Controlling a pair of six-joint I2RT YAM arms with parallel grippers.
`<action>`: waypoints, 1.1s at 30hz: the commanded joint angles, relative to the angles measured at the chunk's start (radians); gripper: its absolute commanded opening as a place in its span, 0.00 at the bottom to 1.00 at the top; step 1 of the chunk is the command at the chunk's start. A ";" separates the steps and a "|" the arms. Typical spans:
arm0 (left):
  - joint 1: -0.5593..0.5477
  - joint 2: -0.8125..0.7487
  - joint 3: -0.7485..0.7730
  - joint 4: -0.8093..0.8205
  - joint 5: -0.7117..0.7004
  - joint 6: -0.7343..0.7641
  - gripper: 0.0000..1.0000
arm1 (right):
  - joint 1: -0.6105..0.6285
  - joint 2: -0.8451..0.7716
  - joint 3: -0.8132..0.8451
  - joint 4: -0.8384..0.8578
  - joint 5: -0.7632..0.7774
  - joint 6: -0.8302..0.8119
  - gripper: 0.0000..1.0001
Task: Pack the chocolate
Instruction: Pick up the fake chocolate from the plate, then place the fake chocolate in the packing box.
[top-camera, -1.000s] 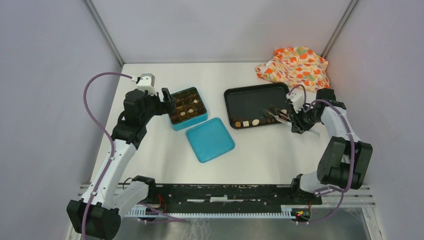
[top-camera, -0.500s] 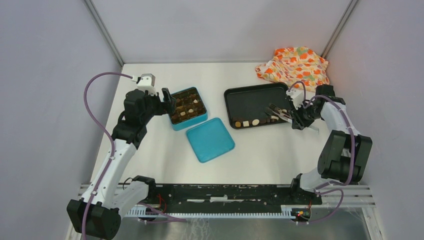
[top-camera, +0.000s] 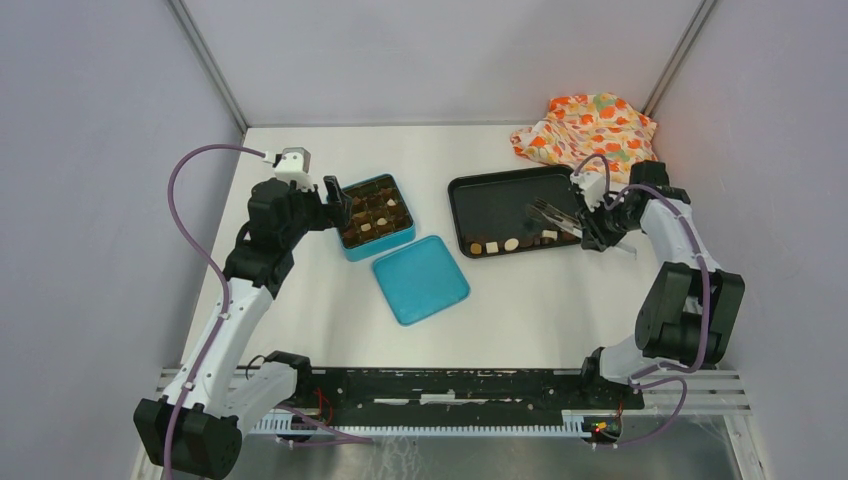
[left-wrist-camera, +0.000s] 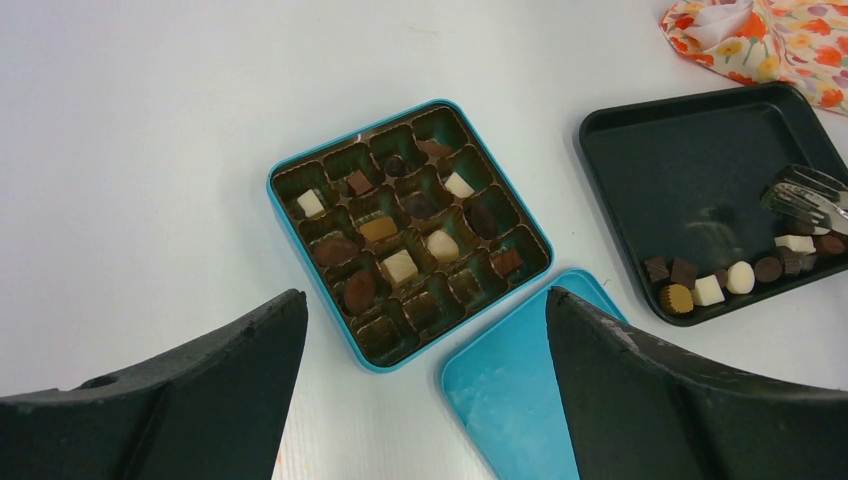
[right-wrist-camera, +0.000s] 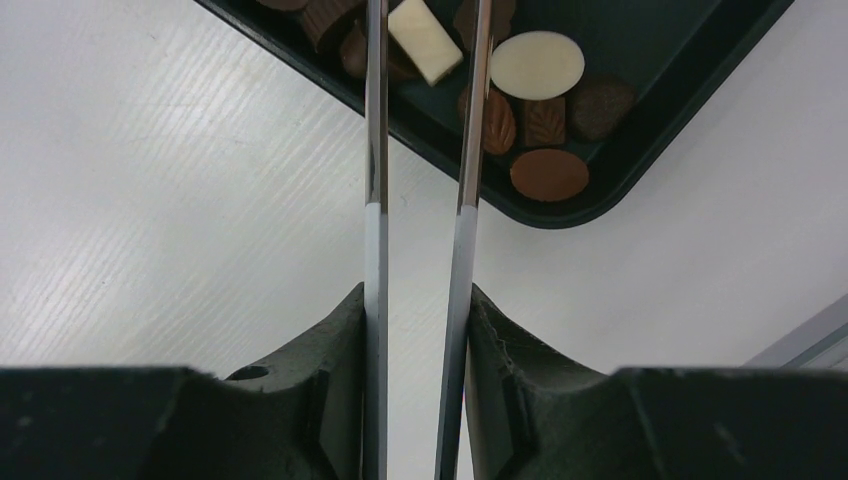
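Chocolate (right-wrist-camera: 537, 64) rounds, squares, slim metal tongs (right-wrist-camera: 375, 150)

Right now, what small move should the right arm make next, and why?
Probably lift the tongs with the squeezed chocolate piece and carry it to the blue box. The right gripper holds the tongs, whose arms stand apart over the tray near the row of pieces at its edge; the tips seem to hold a dark chocolate piece.

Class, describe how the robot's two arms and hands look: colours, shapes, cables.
The left arm and right arm have white links and black joints; a purple cable loops along each. The left hand and right hand are black, with thick matte fingers.
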 joint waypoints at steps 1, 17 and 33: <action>-0.005 -0.003 -0.004 0.025 -0.002 0.056 0.94 | 0.041 -0.052 0.077 -0.002 -0.066 0.008 0.15; -0.005 0.002 -0.005 0.024 -0.019 0.058 0.94 | 0.445 -0.005 0.260 0.008 -0.177 0.102 0.15; -0.006 0.004 -0.005 0.021 -0.025 0.064 0.94 | 0.759 0.266 0.522 -0.004 -0.102 0.182 0.16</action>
